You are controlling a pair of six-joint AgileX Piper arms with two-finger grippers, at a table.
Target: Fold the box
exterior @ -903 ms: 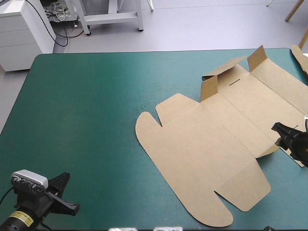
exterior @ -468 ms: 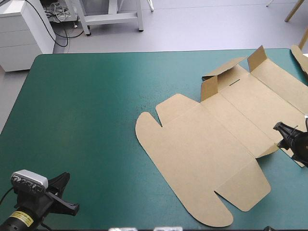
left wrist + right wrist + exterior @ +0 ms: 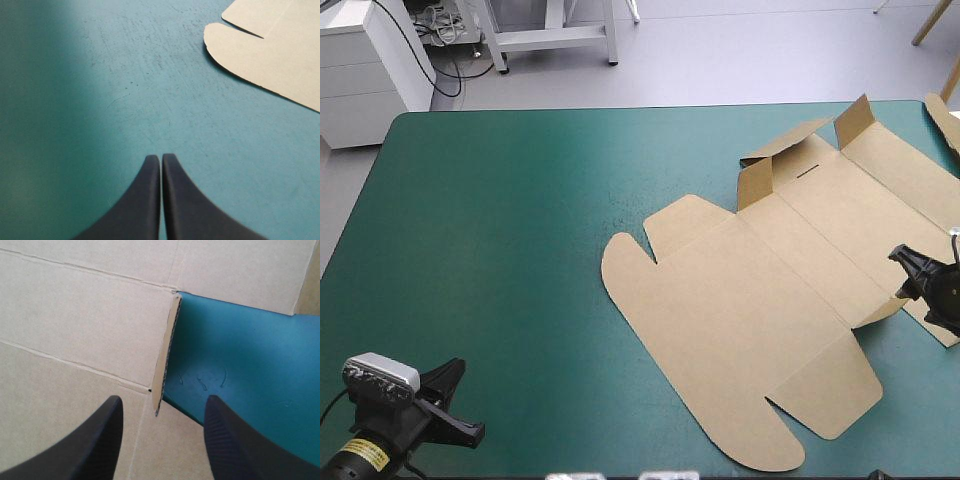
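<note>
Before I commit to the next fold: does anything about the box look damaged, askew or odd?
Nothing damaged. The box lies mostly flat, askew to the edges of the table. Two far flaps stand up, and a small flap stands raised below the open right end effector.

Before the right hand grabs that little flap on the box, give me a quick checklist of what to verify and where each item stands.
1. Right hand open: ok, its fingers stand apart.
2. Small raised flap between its fingers: not yet, the fingers are still above it.
3. Grip on the flap: not ok, neither finger touches it.
4. Left hand clear of the box: ok, it is shut over bare teal-green cover, with the box ahead of it.
5. Box pinned against sliding: not ok, nothing holds it down.
</note>
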